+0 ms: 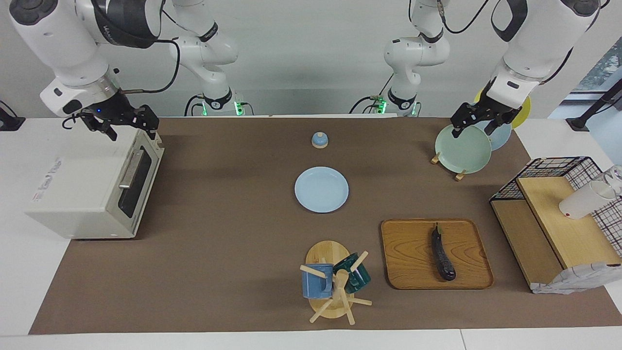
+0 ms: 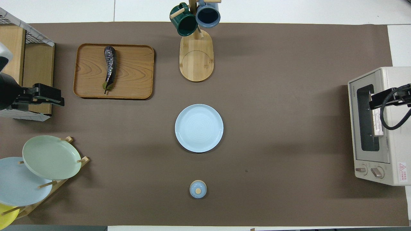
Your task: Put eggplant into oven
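Grippers both up in the air, jaws apart, nothing held. Clock directions read on the overhead view, 12 o'clock pointing away from the robots.

Left gripper [image 1: 474,125] hangs just beyond the plate rack [image 2: 48,184] at the left arm's end of the table; green plate [image 1: 462,148] leans in that rack. Right gripper [image 1: 127,127] hangs over the top edge of the oven [image 1: 80,194] at the right arm's end, above the door. Oven door [image 2: 367,118] shut, handle in place.

Small blue lid [image 2: 198,189] sits nearest the robots, mid-table. Blue plate [image 2: 199,127] lies at 12 o'clock from it, flat on the brown mat [image 2: 273,128].

Eggplant [image 2: 109,68] lies on the wooden tray [image 2: 135,70], lengthwise, stem end pointing toward the robots. From the left gripper it sits at about 2 o'clock, well apart. From the right gripper it sits at about 9 o'clock, most of the table between them. Oven is at about 3 o'clock from the eggplant.

Mug tree [image 2: 196,57] stands beside the tray toward the right arm's end, with a green mug [image 2: 183,22] and a blue mug [image 2: 208,14] hung on it.
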Motion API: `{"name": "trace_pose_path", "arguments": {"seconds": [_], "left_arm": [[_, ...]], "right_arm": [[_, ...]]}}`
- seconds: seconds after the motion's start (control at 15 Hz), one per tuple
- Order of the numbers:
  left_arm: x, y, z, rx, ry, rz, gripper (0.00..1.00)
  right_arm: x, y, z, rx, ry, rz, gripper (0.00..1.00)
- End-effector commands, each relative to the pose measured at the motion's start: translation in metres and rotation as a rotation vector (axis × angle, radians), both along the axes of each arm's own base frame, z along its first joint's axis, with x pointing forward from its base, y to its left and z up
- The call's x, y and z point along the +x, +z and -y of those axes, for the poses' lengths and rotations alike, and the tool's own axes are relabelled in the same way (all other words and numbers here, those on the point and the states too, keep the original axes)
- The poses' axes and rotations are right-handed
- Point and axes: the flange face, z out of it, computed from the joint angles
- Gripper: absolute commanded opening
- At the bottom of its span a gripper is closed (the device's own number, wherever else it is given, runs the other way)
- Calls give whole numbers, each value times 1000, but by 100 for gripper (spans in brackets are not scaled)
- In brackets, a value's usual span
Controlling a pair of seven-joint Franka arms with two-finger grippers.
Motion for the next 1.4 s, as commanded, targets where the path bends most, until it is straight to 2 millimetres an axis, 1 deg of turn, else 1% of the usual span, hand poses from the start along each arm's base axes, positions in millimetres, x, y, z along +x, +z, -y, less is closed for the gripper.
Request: {"name": "trace_pose_path", "arguments": {"seconds": [0.0,0.13,0.2,0.27,0.33,0.47,0.6,0.67,0.73,0.8,0.93,1.0,1.07,1.13,1.33], "left_arm": [[28,-26,4,-21,1,29,100],[59,-55,4,-23,1,29,100],[77,-65,7,-29,-1,38,100],[97,-83,8,-34,-9,40,100],[111,-98,7,-39,-17,56,100],[131,-140,11,-52,-69,81,100],[147,-186,14,-55,-110,63,100],[155,-204,17,-55,-125,70,100],[164,-225,28,-55,-156,77,100],[170,-242,30,-57,-161,75,100],[177,-265,34,-51,-200,92,100],[177,-269,34,-30,-222,107,100],[174,-278,37,-8,-244,99,100],[173,-280,42,7,-260,107,100],[167,-292,43,19,-273,96,100]], "right_arm": [[-5,1,0,29,-19,-8,100],[-6,2,1,29,-22,-7,100],[-4,1,2,28,-25,1,100],[-5,1,2,29,-22,-4,100],[-6,-1,1,29,-21,-11,100],[-6,-1,2,29,-24,-11,100],[-6,0,2,29,-24,-10,100],[-6,-1,1,29,-21,-11,100],[-6,-1,1,29,-21,-11,100],[-6,0,2,29,-24,-10,100],[-5,0,1,29,-22,-8,100],[-5,0,0,29,-21,-8,100],[-5,0,-1,29,-19,-8,100],[-5,0,-1,29,-17,-7,100],[-6,-1,1,30,-21,-16,100]]}}
